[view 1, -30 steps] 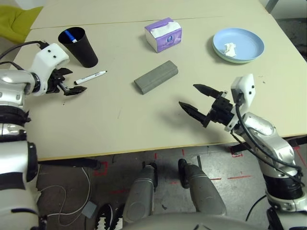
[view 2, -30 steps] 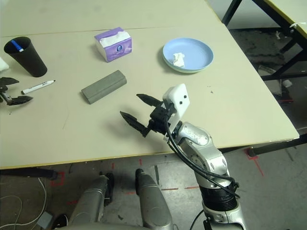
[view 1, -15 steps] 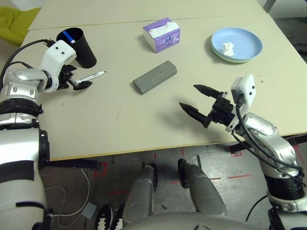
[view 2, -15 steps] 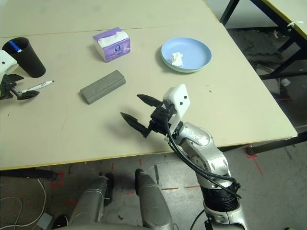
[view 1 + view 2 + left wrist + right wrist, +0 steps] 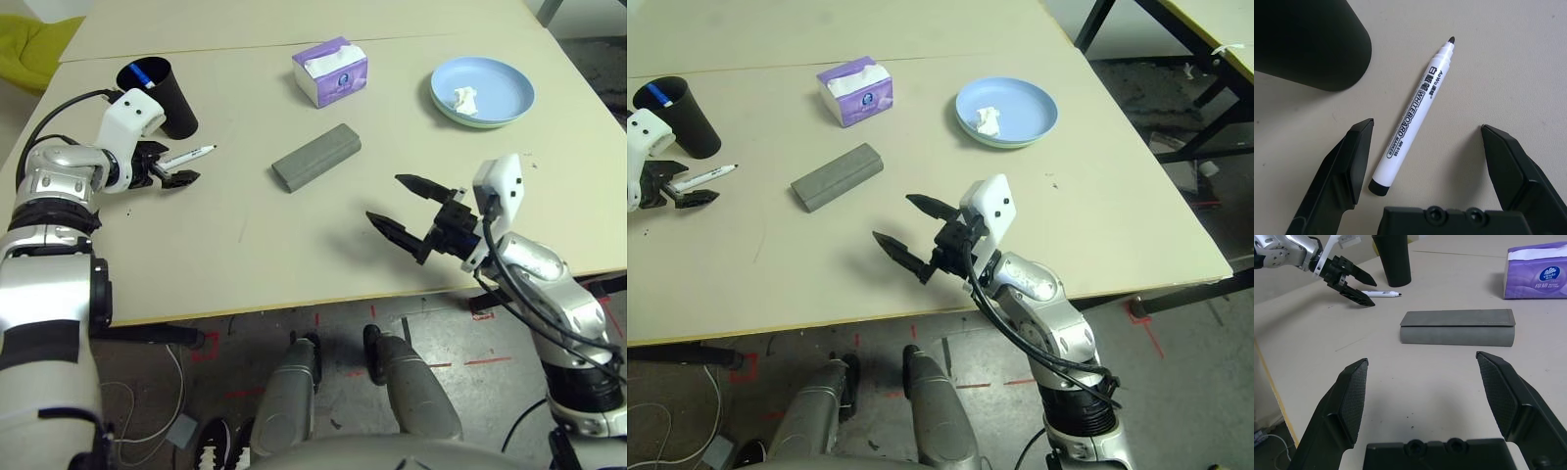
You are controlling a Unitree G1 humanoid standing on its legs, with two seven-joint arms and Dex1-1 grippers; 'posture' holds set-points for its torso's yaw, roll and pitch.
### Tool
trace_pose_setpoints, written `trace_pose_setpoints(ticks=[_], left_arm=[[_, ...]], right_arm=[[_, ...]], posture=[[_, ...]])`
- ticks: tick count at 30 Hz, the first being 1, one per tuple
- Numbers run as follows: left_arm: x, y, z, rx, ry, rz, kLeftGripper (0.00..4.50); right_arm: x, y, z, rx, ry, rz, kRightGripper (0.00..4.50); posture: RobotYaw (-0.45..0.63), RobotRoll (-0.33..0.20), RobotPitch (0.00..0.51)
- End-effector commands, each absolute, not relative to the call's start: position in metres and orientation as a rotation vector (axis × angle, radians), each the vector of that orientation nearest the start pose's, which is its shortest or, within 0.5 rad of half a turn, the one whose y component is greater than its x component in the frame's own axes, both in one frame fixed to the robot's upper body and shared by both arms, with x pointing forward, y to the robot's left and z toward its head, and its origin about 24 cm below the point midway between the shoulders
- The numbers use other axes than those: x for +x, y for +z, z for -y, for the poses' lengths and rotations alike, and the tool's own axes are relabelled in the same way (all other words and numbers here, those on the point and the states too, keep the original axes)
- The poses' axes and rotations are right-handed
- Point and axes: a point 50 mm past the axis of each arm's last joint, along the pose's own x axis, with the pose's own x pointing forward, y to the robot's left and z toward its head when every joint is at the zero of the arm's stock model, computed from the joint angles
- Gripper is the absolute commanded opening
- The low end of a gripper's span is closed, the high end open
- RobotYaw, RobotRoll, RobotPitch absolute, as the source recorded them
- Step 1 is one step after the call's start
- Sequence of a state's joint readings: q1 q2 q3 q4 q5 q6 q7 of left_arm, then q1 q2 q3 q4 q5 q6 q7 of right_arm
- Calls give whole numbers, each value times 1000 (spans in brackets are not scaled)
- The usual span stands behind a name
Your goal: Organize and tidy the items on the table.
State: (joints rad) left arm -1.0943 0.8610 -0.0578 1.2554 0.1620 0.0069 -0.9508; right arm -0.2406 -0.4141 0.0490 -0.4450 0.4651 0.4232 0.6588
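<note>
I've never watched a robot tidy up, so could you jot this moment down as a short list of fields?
Left gripper: jaws open around the marker lying on the table
Right gripper: jaws open, holding nothing
Black cup: upright, blue-capped marker inside
Glasses case: closed, mid-table
Blue plate: holds crumpled tissue
Tissue box: behind the case

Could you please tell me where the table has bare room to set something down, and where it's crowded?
Bare: the near strip of the table between the left tool and right tool, in front of the case; also between the tissue box and blue plate. Crowded: the far-left corner, where the open left tool straddles the marker beside the cup.
</note>
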Motion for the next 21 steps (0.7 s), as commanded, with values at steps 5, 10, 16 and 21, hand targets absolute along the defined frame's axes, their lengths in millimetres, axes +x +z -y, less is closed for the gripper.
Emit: trace_pose_setpoints(ticks=[5,10,16,21], left_arm=[[353,183,-346,501,-337,-473,4465],[354,179,-345,475,-315,-466,4465],[354,177,-346,454,-321,-476,2819],[353,179,-344,433,-343,-475,1113]], right_arm=[[245,165,127,-82,985,177,4500],[244,165,126,-80,986,179,4500],[243,167,125,-74,988,184,4500],[244,171,124,-70,987,199,4500]], posture=[[-195,0,270],[-198,0,271],[-204,0,272],[-204,0,270]])
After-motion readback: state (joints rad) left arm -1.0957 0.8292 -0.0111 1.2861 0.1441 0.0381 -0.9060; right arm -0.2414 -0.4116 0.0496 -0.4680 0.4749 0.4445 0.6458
